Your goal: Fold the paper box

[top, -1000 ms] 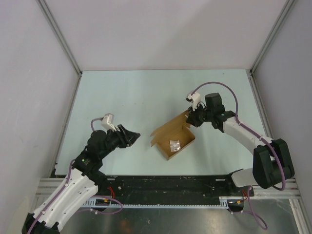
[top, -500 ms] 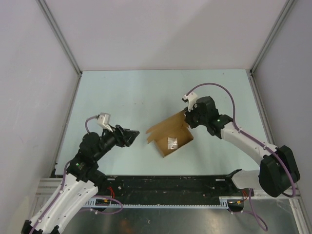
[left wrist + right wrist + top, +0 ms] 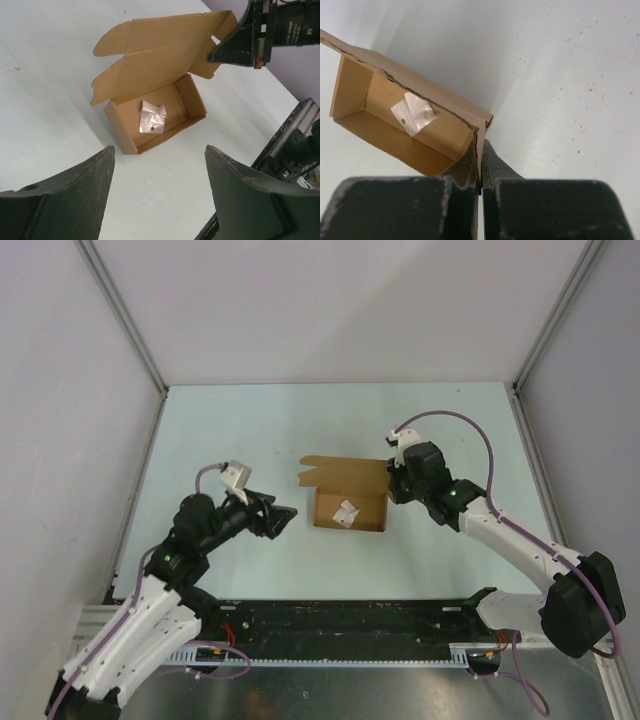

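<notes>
The paper box [image 3: 349, 508] is a brown kraft carton, open, in the middle of the table, its lid [image 3: 340, 473] with rounded tabs standing up at the far side. A small white paper wad [image 3: 346, 515] lies inside. My right gripper [image 3: 391, 483] is shut on the right end of the box's lid, one finger inside, one outside. My left gripper [image 3: 283, 517] is open and empty, left of the box and apart from it. In the left wrist view the box [image 3: 155, 117] lies ahead of the open fingers, with the right gripper [image 3: 240, 42] at its lid corner.
Pale green tabletop [image 3: 250, 430] enclosed by grey walls at left, right and back. A black rail [image 3: 340, 615] runs along the near edge by the arm bases. Small crumbs dot the table in the right wrist view.
The right gripper has turned and swung the box round, so it now sits square to the table edge. The left gripper has turned and risen a little.
</notes>
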Controlling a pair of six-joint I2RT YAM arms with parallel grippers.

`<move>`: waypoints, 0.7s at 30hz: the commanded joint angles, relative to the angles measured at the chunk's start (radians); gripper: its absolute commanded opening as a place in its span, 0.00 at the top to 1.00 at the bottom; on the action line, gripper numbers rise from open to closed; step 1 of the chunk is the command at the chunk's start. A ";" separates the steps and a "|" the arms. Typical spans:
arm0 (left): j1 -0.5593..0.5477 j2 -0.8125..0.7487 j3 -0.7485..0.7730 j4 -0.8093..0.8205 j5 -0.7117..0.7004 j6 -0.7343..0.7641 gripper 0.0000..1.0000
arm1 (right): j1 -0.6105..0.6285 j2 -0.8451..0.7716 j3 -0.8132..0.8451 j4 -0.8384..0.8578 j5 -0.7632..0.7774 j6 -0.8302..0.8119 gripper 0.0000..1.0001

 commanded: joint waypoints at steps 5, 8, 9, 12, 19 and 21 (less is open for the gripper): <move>-0.009 0.279 0.201 0.040 0.033 0.315 0.13 | 0.005 -0.044 0.041 -0.033 -0.068 -0.058 1.00; -0.012 0.283 0.220 0.042 0.019 0.444 0.13 | 0.005 -0.045 0.041 -0.039 -0.082 -0.095 1.00; -0.011 0.283 0.223 0.042 -0.008 0.473 0.13 | 0.003 -0.047 0.041 -0.037 -0.088 -0.095 1.00; -0.011 0.297 0.235 0.037 -0.053 0.567 0.13 | 0.002 -0.044 0.041 -0.030 -0.121 -0.122 1.00; -0.008 0.403 0.272 0.033 -0.015 0.717 0.12 | 0.005 -0.040 0.041 -0.030 -0.177 -0.136 1.00; -0.001 0.433 0.284 0.034 0.010 0.752 0.12 | 0.005 -0.047 0.041 -0.034 -0.186 -0.144 1.00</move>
